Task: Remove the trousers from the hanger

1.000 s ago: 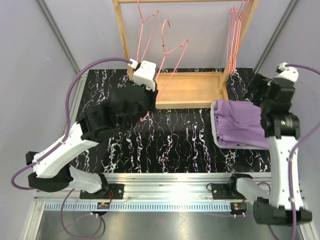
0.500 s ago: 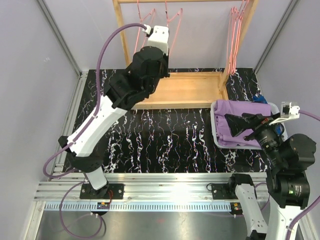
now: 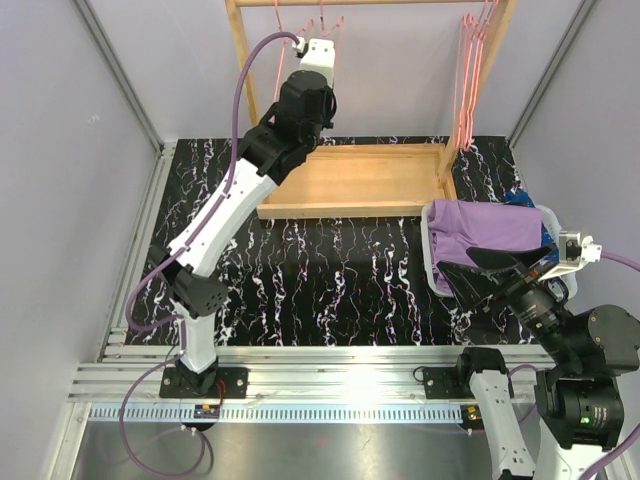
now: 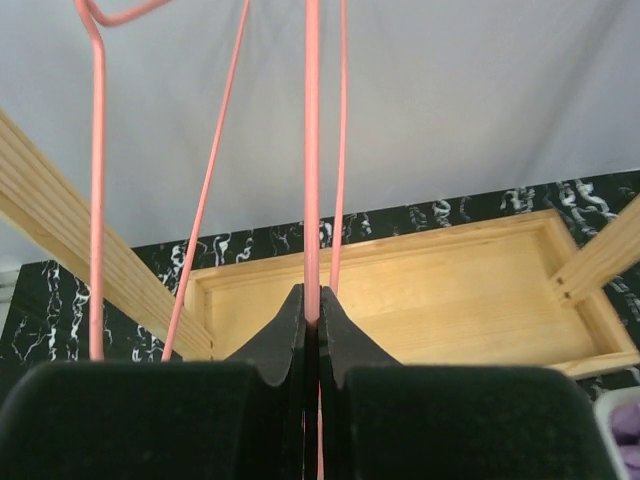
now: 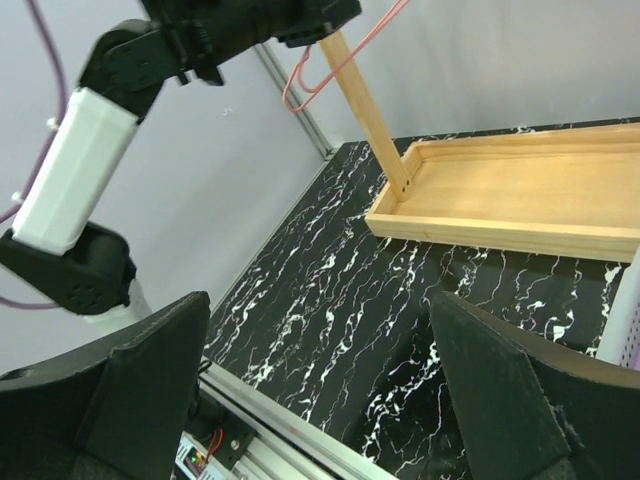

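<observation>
The lilac trousers [image 3: 490, 232] lie heaped in a white bin [image 3: 431, 262] at the right. A bit of the dark blue patterned trousers [image 3: 522, 198] peeks out behind them. High at the wooden rack's top, my left gripper [image 4: 312, 312] is shut on the wire of a bare pink hanger [image 4: 312, 150]. In the top view that hanger [image 3: 334, 24] hangs near the top rail, and no cloth is on it. My right gripper [image 3: 478, 278] stands open over the bin's near edge with nothing between its fingers. It shows wide open in its wrist view [image 5: 320, 310].
The wooden rack's tray base [image 3: 370, 180] stands at the back centre, with upright posts on both sides. More pink hangers [image 3: 468, 70] hang at the rack's right post. The black marbled tabletop [image 3: 330, 270] lies between the arms.
My left arm has moved over to the rack's top rail, carrying the pink hanger. The right arm has pulled back from the bin toward the near edge, still open.
</observation>
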Tool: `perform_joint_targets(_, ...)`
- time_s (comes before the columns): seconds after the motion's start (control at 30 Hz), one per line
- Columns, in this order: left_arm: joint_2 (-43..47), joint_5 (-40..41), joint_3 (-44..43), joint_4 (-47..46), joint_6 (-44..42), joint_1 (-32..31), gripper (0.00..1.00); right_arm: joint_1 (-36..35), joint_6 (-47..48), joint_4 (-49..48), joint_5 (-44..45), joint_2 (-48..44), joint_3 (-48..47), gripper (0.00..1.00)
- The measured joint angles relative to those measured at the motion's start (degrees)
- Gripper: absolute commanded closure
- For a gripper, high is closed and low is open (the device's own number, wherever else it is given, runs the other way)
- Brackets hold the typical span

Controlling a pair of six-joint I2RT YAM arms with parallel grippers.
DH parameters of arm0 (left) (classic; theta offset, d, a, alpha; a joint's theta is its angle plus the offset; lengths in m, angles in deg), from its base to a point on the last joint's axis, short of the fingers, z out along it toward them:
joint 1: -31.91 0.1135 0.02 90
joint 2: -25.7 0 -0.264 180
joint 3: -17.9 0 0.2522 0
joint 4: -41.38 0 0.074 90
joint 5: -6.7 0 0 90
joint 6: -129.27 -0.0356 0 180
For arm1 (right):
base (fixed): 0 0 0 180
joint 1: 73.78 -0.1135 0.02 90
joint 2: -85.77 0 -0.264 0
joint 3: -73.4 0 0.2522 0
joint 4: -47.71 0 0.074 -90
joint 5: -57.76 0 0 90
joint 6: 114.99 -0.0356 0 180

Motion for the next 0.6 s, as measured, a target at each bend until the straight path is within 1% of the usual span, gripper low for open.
perform_joint_targets(0.17, -2.29, -2.25, 0.55, 1.22, 1.57, 4.57, 1.0, -1.18, 0.02, 0.9, -0.2, -0.42, -0.02, 0.01)
perform_joint_targets(0.27, -2.86, -3.69, 0.22, 1.88, 2.47, 6.27, 1.0, -1.51, 0.0, 1.2, -0.44, -0.44, -0.02, 0.01)
perform_joint_targets(0.43, -2.95, -6.25, 0.26, 2.58, 4.42, 7.23, 1.0, -1.66, 0.0, 1.6, -0.57, -0.46, -0.02, 0.01)
perform_joint_targets(0.53, -2.21, -7.17, 2.23, 2.51, 6.14, 7.23, 1.0, -1.66, 0.04, 1.64, -0.55, -0.46, -0.02, 0.01)
perform_joint_targets(0.6, -0.98, -7.87, 4.59, 2.01, 7.39, 7.26, 0.95, -1.66, 0.28, 1.92, -0.37, -0.46, -0.02, 0.0)
